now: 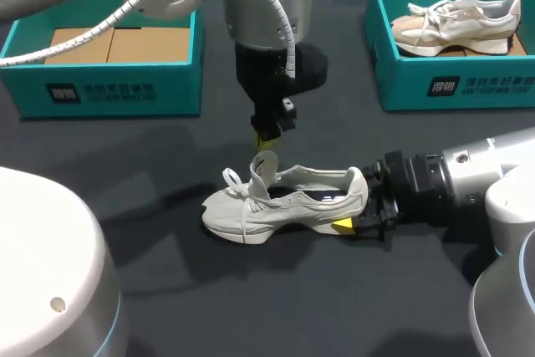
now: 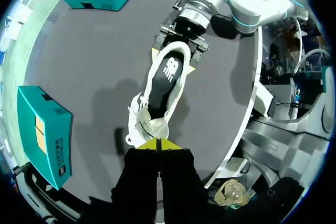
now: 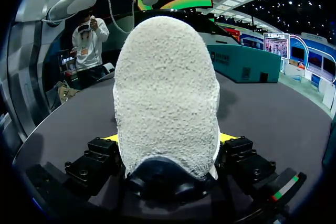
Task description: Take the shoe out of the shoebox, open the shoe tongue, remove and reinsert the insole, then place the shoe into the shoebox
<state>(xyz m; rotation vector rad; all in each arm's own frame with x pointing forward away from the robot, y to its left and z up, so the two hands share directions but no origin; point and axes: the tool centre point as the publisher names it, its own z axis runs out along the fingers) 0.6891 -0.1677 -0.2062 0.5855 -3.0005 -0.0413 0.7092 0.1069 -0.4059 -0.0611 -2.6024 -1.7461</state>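
Shoe (image 1: 284, 202) stands upright at the table's (image 1: 209, 290) centre, toe toward 9 o'clock, heel toward 3, insole (image 2: 169, 74) lying inside. Right gripper (image 1: 361, 216) is clamped on the heel, one finger on each side. Left gripper (image 1: 266, 141) hangs over the raised tongue (image 1: 265, 169), fingers together with the tips at its top edge; whether they pinch it cannot be told. Bare tabletop lies around the shoe toward 6 and 9 o'clock. Left box (image 1: 109, 81) sits at 10 o'clock with cardboard (image 1: 125, 43) in it. Right box (image 1: 451, 81) at 2 o'clock holds a second shoe (image 1: 456, 27). Both boxes are well apart from the shoe.
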